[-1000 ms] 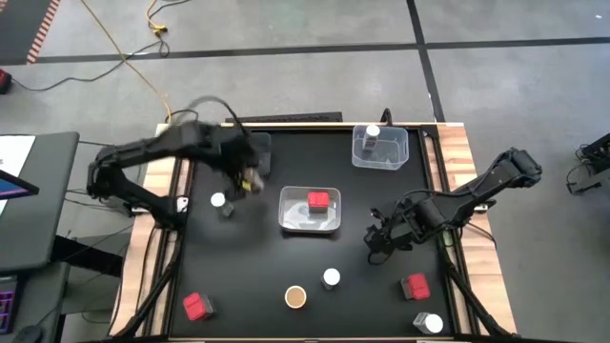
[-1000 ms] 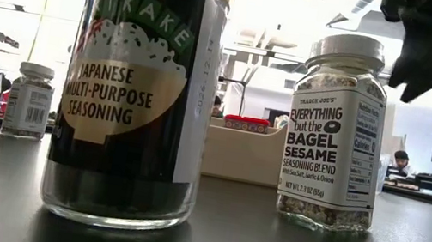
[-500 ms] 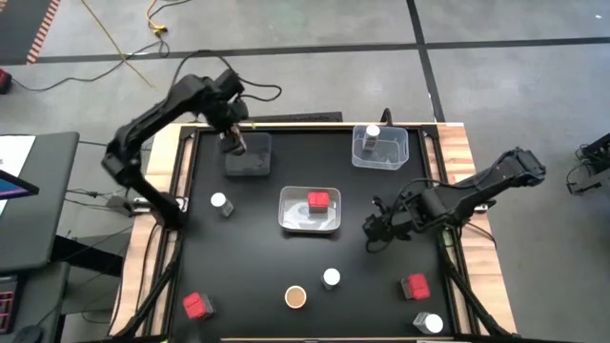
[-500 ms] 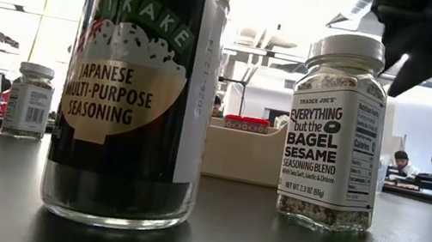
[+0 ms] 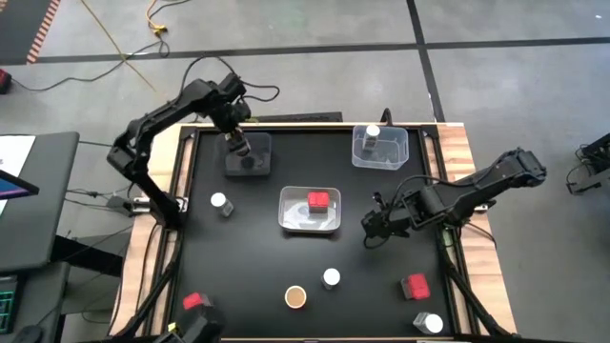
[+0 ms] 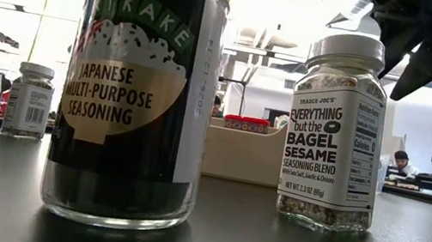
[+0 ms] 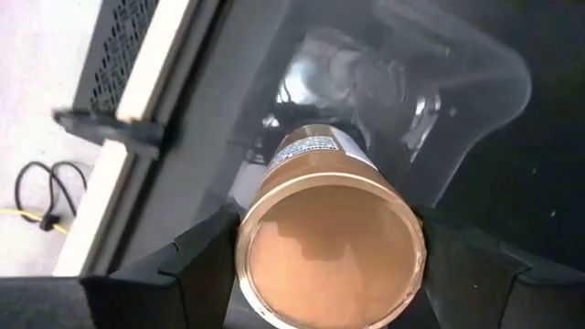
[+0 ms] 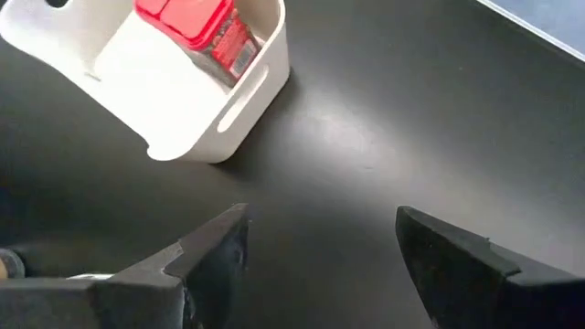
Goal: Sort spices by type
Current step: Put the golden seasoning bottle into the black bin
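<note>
Left wrist view shows my left gripper (image 7: 331, 265) squeezing a brown-topped round jar (image 7: 331, 247) over a clear plastic tray (image 7: 439, 100). My right gripper (image 8: 315, 260) hangs with fingers apart near the white tray (image 8: 228, 110).

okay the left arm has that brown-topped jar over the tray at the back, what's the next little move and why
Probably lower it and let go. The left gripper is shut on the brown-topped cylindrical jar, hanging above the clear plastic tray at the table's back left, so only the set-down remains. The right gripper waits open mid-table.

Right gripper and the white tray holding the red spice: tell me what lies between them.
Only bare black table separates the right gripper from the white tray, as the right wrist view shows.
</note>
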`<move>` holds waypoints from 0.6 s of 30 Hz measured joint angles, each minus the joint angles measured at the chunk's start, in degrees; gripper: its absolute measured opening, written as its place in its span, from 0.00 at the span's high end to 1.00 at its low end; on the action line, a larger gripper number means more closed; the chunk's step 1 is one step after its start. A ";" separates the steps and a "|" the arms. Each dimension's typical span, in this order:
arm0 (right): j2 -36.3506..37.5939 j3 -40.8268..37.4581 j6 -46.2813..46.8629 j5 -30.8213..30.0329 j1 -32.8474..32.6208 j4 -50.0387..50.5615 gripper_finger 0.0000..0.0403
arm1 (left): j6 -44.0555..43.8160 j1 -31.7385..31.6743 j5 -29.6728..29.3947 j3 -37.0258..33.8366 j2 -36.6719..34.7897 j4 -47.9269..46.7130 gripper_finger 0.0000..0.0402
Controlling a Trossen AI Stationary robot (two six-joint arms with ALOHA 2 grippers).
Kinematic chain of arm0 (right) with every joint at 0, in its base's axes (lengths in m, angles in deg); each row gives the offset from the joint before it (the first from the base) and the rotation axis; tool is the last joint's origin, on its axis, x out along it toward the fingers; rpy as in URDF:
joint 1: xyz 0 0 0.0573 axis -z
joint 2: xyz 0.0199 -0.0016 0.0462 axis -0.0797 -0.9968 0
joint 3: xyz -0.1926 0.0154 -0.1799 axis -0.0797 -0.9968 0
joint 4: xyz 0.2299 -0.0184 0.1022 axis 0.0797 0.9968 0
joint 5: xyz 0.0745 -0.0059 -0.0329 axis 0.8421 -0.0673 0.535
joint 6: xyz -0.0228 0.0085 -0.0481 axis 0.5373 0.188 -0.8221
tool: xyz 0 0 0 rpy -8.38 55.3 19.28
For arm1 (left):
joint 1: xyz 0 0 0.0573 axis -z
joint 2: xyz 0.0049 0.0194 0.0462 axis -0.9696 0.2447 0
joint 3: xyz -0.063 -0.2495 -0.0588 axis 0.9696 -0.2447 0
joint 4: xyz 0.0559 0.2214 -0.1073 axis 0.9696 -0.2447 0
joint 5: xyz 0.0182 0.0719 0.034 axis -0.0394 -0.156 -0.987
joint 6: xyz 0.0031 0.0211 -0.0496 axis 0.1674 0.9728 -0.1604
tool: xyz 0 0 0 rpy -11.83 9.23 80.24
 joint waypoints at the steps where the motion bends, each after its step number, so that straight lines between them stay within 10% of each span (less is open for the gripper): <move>1: -0.02 0.00 -0.04 0.00 0.33 0.06 0.25 | -0.11 0.00 -0.29 -1.57 -0.78 1.13 0.31; 18: 0.72 0.04 -5.01 -0.04 3.69 0.14 0.25 | 2.35 -5.52 -0.33 -5.61 -1.64 4.46 0.31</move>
